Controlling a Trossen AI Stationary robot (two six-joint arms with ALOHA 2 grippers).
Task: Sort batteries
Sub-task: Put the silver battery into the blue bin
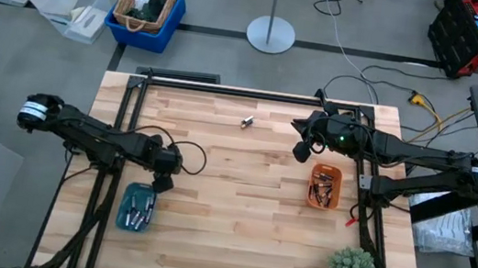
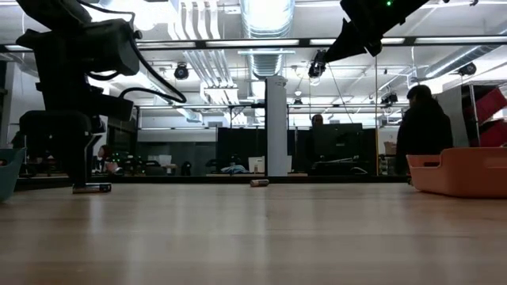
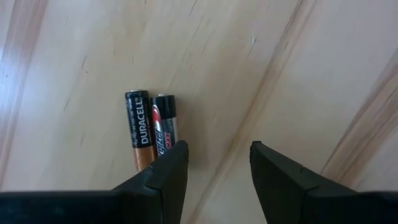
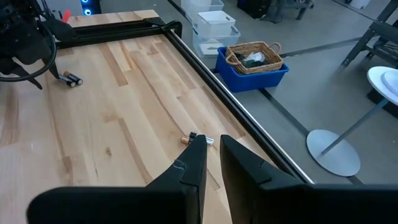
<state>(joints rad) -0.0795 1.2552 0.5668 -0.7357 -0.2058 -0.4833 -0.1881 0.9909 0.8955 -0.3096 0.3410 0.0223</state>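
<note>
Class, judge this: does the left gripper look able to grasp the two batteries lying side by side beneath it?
Probably yes: the left gripper is open just beside the two batteries, with bare wood around them.

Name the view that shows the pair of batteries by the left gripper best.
Left wrist view: the battery pair lies side by side on the table, labels readable, just beyond the left gripper, whose jaws are open. The right wrist view shows them small and distant; the low view a dark sliver; the high view hides them.

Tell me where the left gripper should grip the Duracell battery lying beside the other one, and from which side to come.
Grip the Duracell battery across its body, mid-length, coming straight down. It lies flat on the table, touching the red-labelled battery, so one finger probably has to wedge between them. The left gripper, open, sits off to the side, so shift it over first.
</note>
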